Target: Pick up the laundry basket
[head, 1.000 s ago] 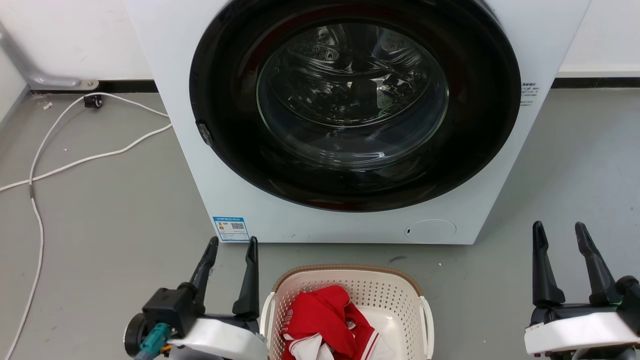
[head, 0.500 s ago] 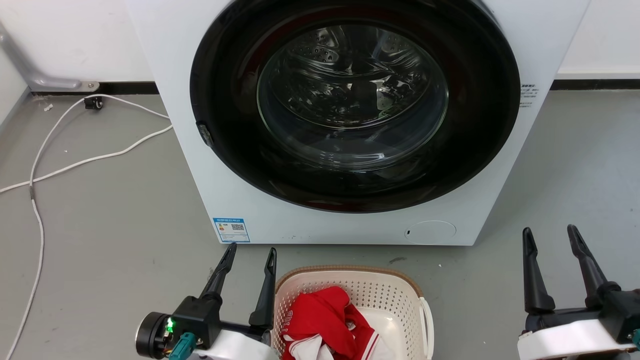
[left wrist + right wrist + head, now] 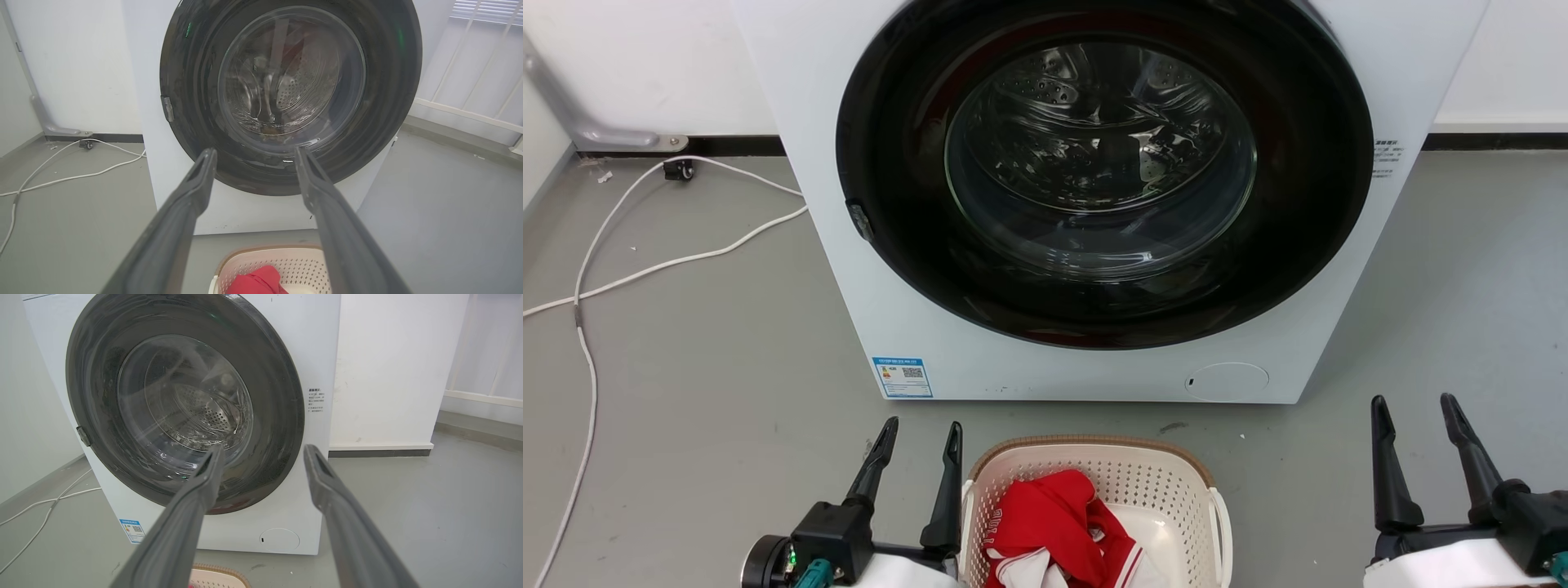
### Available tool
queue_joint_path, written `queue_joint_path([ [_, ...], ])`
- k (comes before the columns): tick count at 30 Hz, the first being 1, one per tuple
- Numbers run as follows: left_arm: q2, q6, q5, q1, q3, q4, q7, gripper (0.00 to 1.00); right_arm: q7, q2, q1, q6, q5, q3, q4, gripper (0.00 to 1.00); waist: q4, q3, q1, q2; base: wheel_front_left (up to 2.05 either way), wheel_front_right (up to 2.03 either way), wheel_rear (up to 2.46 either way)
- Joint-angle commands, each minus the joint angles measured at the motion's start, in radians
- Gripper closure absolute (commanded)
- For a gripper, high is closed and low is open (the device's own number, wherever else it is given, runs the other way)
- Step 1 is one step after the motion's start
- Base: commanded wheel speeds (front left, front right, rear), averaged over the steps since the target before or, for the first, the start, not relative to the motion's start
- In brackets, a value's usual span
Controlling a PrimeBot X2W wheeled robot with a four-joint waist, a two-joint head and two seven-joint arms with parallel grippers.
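Observation:
The laundry basket (image 3: 1152, 482), cream with perforated walls, a brown woven-look rim and white side handles, stands on the grey floor just before the washer and holds red and white clothing (image 3: 1054, 518). My left gripper (image 3: 922, 425) is open right beside the basket's left side, its inner finger close to the left handle. My right gripper (image 3: 1412, 400) is open, well to the right of the basket and apart from it. In the left wrist view my left gripper (image 3: 254, 150) spreads above the basket (image 3: 294, 265). In the right wrist view my right gripper (image 3: 263, 448) stands open, with the basket's rim (image 3: 216, 575) at the bottom edge.
A white front-loading washer (image 3: 907, 310) with its round dark glass door (image 3: 1103, 171) shut stands directly behind the basket. A white cable (image 3: 645, 265) trails across the floor at the left. Bare grey floor (image 3: 1462, 286) lies right of the washer.
Both grippers have dropped lower in the head view. The left one shifted right toward the basket's left side, the right one shifted slightly left. The basket has not moved.

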Motion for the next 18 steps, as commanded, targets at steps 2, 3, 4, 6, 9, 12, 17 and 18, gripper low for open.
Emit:
queue_joint_path([
  [2,-0.003,-0.001,0.033,0.004,0.005,0.009,-0.01,0.0,-0.011,-0.001,0.007,0.0,-0.02,0.004,0.004,0.0,0.0,-0.001,0.0,0.0,0.0,0.0,0.0],
  [3,-0.004,-0.001,0.044,0.004,0.005,0.014,-0.012,0.0,-0.012,-0.001,0.006,0.0,-0.022,0.004,0.005,0.0,0.001,-0.001,0.0,0.0,0.0,0.0,0.0],
  [4,-0.005,-0.001,0.058,0.002,0.002,0.017,-0.015,0.0,-0.014,-0.001,0.006,0.0,-0.028,0.004,0.005,0.0,0.001,-0.002,0.0,0.0,0.0,0.0,0.0],
  [6,-0.006,-0.003,0.079,0.001,-0.001,0.021,-0.016,0.0,-0.017,-0.001,0.006,0.0,-0.042,0.005,0.005,0.0,0.002,-0.003,0.0,0.0,0.0,0.0,0.0],
  [9,-0.007,-0.005,0.094,0.001,-0.001,0.026,-0.021,0.0,-0.021,-0.001,0.008,0.0,-0.057,0.004,0.002,0.0,0.003,-0.005,0.0,0.0,0.0,0.0,0.0],
  [12,-0.009,-0.007,0.092,0.003,0.001,0.029,-0.02,0.0,-0.02,-0.001,0.005,0.0,-0.051,0.004,0.004,0.0,0.002,-0.008,0.0,0.0,0.0,0.0,0.0],
  [17,-0.01,-0.014,0.095,0.005,0.001,0.029,-0.02,0.0,-0.02,-0.001,0.006,0.0,-0.044,0.004,0.006,0.0,0.0,-0.009,0.0,0.0,0.0,0.0,0.0],
  [18,-0.01,-0.014,0.094,0.005,0.001,0.027,-0.02,0.0,-0.02,-0.001,0.006,0.0,-0.045,0.004,0.007,0.0,0.0,-0.009,0.0,0.0,0.0,0.0,0.0],
])
